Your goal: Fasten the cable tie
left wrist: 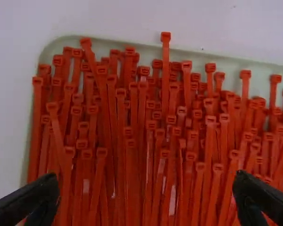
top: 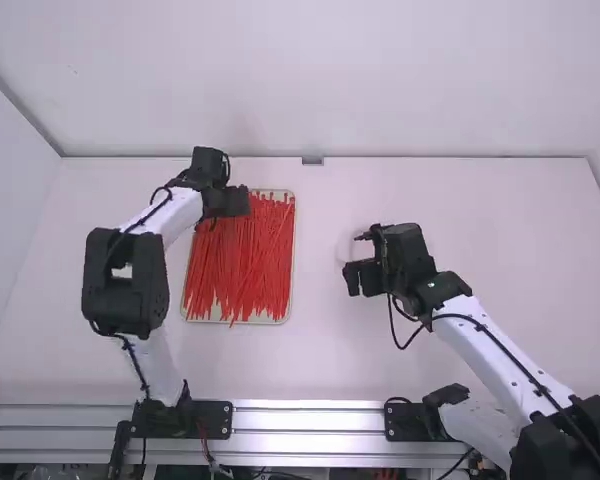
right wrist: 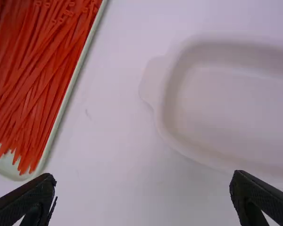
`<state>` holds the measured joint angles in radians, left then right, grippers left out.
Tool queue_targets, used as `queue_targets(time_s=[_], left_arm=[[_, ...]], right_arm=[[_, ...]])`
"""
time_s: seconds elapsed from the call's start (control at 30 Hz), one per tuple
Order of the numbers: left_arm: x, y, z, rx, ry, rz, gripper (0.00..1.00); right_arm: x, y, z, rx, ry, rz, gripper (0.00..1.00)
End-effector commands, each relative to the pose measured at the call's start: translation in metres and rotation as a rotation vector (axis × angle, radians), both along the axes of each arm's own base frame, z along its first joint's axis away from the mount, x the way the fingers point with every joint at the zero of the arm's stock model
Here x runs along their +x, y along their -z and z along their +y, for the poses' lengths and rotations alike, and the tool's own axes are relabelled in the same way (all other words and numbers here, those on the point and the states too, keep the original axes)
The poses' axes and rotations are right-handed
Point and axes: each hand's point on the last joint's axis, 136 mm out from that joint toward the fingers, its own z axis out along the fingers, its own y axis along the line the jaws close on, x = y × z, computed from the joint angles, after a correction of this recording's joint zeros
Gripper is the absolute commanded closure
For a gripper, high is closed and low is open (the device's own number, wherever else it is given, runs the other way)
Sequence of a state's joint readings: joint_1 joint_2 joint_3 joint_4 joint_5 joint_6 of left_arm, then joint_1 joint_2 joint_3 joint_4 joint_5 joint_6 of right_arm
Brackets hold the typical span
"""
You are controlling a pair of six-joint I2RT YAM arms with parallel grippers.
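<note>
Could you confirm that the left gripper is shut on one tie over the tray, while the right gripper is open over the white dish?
Not quite: the left wrist view shows the left gripper open, jaws wide apart above the cable ties, holding none. The rest stands: it is over the tray, and the right gripper is open over the white dish.

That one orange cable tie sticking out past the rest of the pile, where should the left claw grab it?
Probably the strap behind the square head, the left claw coming straight down. That cable tie lies on top and juts beyond its neighbours toward the tray rim, leaving finger room.
</note>
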<state>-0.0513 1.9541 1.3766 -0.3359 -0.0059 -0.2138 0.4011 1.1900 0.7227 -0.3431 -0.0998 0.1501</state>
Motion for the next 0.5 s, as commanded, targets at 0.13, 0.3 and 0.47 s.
queue_targets(time_s=[0.13, 0.3, 0.47], left_arm=[[0.012, 0.011, 0.011, 0.039, -0.038, -0.013, 0.35], [0.016, 0.017, 0.016, 0.053, -0.069, -0.019, 0.5], [0.022, 0.029, 0.016, 0.054, -0.074, -0.024, 0.59]], right_arm=[[0.009, -0.015, -0.002, -0.002, 0.02, -0.045, 0.01], [0.009, -0.015, -0.003, -0.004, 0.02, -0.045, 0.01], [0.009, -0.015, -0.002, -0.004, 0.019, -0.045, 0.01]])
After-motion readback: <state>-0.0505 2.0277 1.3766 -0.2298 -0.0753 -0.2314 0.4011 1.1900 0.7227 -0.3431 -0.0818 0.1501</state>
